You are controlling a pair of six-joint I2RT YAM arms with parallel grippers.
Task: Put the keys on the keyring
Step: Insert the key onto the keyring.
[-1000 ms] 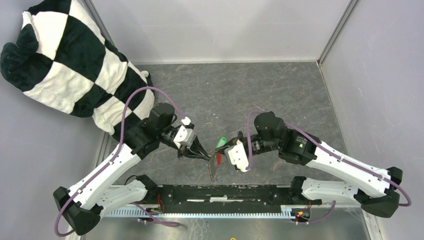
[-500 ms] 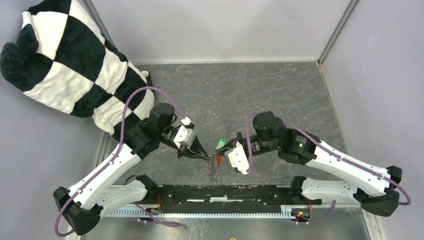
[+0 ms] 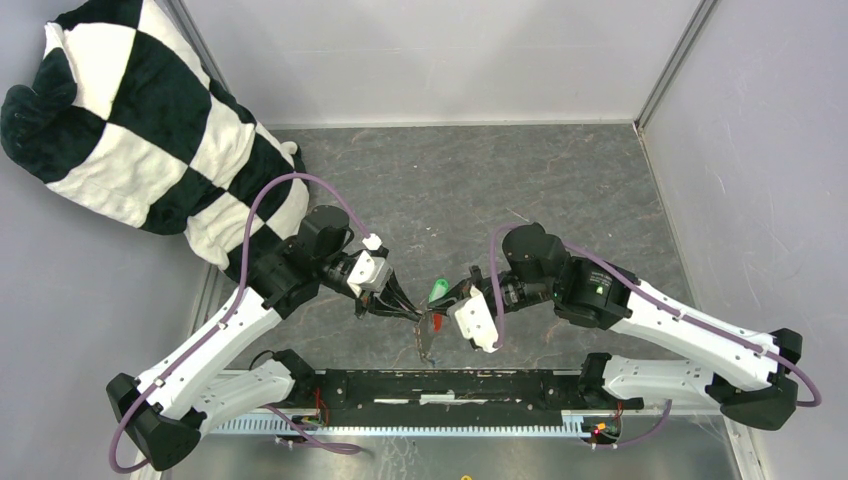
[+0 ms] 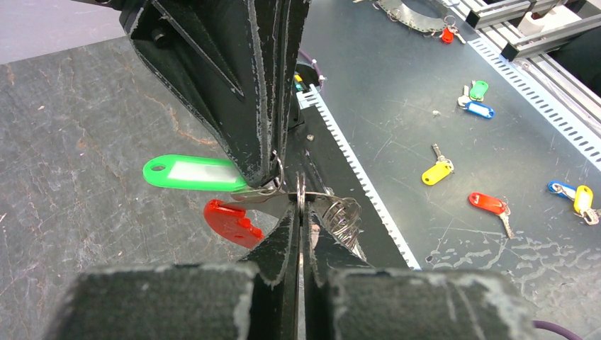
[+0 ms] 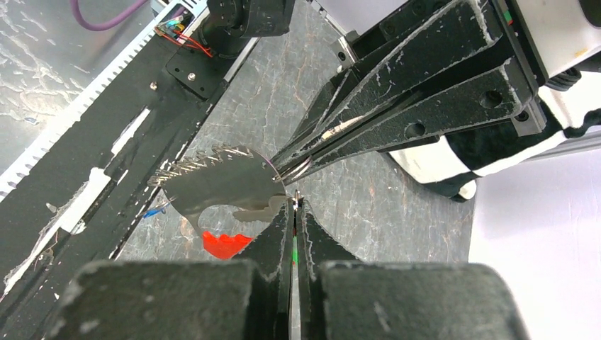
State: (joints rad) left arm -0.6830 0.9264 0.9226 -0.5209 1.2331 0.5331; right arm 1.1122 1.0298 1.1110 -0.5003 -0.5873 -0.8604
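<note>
You have the grey, stone-patterned table [image 3: 450, 180] under both arms, and a black-and-white checkered cushion [image 3: 140, 120] is slumped over its far left corner. The two arms meet tip to tip above the table's near edge, about midway across. Your left gripper [image 3: 412, 316] has its fingers pressed fully together. In its own wrist view the tips pinch the thin wire of the keyring [image 4: 300, 190], held edge-on and off the table. Your right gripper [image 3: 447, 300] is closed just as tightly. It grips the green key [image 3: 438, 291], whose green head sticks out to one side of the tips, and a sliver of green shows between the fingers in the right wrist view. The two sets of fingertips are almost touching, with the key's silver end right against the ring. You cannot tell from any view whether it has threaded on. The red tag [image 4: 230, 221] hangs just below the green head, and the keyring's grey metal clump [image 3: 428, 346] dangles under both grippers.
</note>
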